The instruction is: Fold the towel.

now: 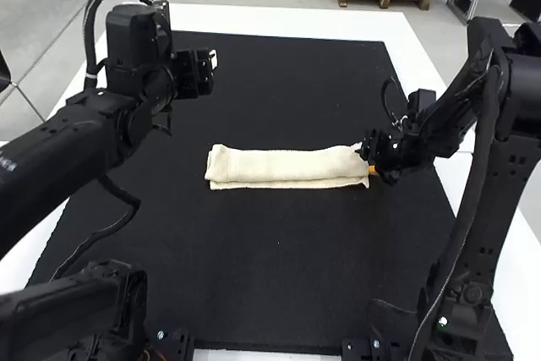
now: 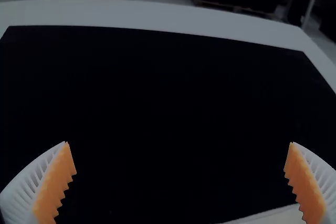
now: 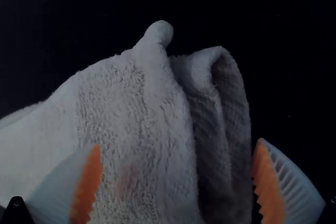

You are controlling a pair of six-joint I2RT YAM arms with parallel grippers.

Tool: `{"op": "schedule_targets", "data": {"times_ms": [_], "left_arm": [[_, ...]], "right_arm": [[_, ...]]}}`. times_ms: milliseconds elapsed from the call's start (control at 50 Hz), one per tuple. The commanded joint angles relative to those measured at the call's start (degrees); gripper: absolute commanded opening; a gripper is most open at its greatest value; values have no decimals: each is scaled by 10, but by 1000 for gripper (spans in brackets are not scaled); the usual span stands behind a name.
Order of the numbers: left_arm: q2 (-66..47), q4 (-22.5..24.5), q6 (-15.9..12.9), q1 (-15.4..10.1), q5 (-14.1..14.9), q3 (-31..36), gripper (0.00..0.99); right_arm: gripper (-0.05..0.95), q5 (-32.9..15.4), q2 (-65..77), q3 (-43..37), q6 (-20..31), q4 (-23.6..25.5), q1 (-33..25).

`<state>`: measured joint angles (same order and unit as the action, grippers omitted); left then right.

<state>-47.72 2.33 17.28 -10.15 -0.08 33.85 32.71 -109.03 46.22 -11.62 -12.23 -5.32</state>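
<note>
Towel point(image 1: 287, 163), folded into a long strip, lies from nine to three o'clock, directly on the black mat point(image 1: 254, 268) rather than in any container. It should handle light, soft and limp, scarcely slippery; best pinch every layer at the three o'clock end, where the right gripper point(image 3: 179, 145) has spread jaws. The left gripper point(image 2: 178, 153), towards eleven, is wide apart.

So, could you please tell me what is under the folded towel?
The black mat borders the towel and presumably runs on beneath it; anything directly under the cloth is covered and cannot be seen.
</note>
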Motion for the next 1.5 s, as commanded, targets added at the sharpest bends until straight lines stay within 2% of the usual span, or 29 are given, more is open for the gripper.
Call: {"op": "schedule_targets", "data": {"times_ms": [0, 80, 160, 260, 280, 360, 480, 680, 840, 1000, 1300, 1480], "left_arm": [[32, -1, 5, -4, -12, 3, 933], [50, -7, 5, -5, -22, 0, 933], [74, -11, 5, -3, -27, -8, 933], [112, -11, 3, -5, -48, -22, 931], [120, -10, 3, -5, -51, -24, 933], [159, -9, -2, -2, -59, -37, 931], [229, 4, -32, -5, -87, -66, 931], [325, 8, -80, -2, -113, -106, 930], [398, -8, -99, 0, -118, -128, 930], [445, -26, -102, 2, -119, -141, 928], [468, -44, -101, 8, -118, -148, 930], [477, -52, -100, 8, -117, -153, 930]], "right_arm": [[526, 43, -37, -12, -12, 12, 51], [431, 39, -37, -15, -9, 12, 59], [256, 31, -37, -18, -6, 12, 68], [11, 30, -37, -24, 1, 11, 78], [-3, 29, -37, -25, 3, 10, 79], [-3, 28, -36, -28, 7, 10, 79], [-2, 28, -33, -27, 8, 9, 73], [-3, 26, -8, -20, 6, 11, 57], [-3, 25, 20, -8, 5, 25, 45], [-3, 17, 52, 8, 0, 49, 49], [-3, 4, 100, 27, -25, 59, 64], [-3, -8, 111, 43, -47, 61, 98]]}}
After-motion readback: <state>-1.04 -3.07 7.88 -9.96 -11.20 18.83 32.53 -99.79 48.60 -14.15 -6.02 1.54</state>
